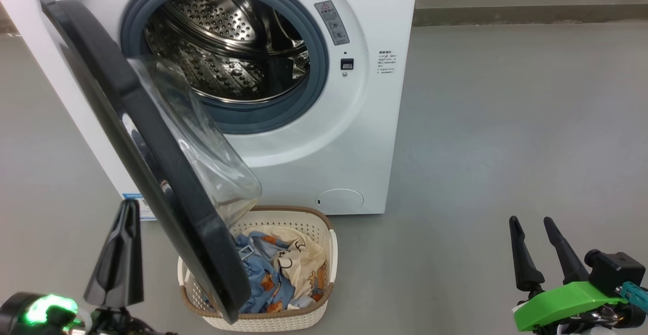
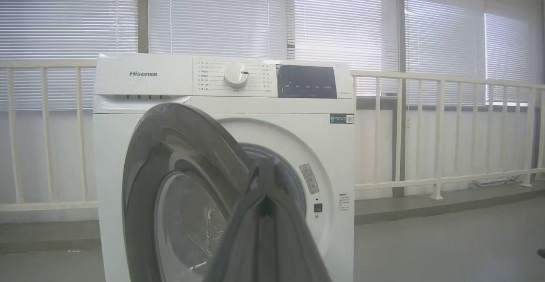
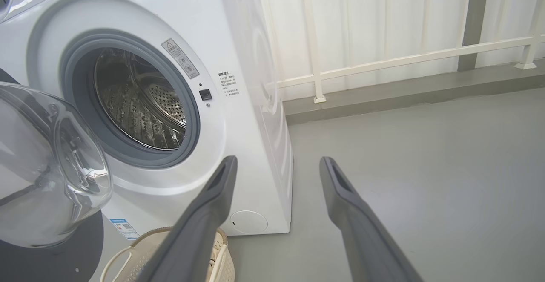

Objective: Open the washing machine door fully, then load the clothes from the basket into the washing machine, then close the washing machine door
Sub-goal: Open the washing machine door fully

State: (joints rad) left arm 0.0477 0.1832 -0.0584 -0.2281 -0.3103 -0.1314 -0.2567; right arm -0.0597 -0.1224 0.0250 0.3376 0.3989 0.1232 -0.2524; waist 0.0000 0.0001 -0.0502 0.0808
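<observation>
Head view: the washing machine door [image 1: 152, 137] stands swung out about halfway from the washing machine [image 1: 354, 148], hinged on the robot's left; its lower edge hangs over the left part of the basket [image 1: 309, 214], which sits on the floor right against the machine's front; the clothes [image 1: 278, 269], blue with bears and cream with line drawings, lie heaped inside, partly hidden behind the door. The steel drum [image 1: 228, 46] is bare, so loading has not begun. The left pincer [image 1: 126, 213] is closed on nothing, its fingers pressed into one blunt point, hovering near the door's outer face without touching it; that shape probably suits nudging the rim wider. The right pincer [image 1: 531, 223] waits spread wide, well off to the right, likely kept clear of the door's swing.

Left wrist view: the joined fingers [image 2: 266, 214] aim at the door's glossy outer side and free edge.

Right wrist view: the parted fingers [image 3: 204, 214] frame the machine's lower corner; the glass bowl bulges at left above the basket's rim; the door likely needs opening further before a clean reach.
</observation>
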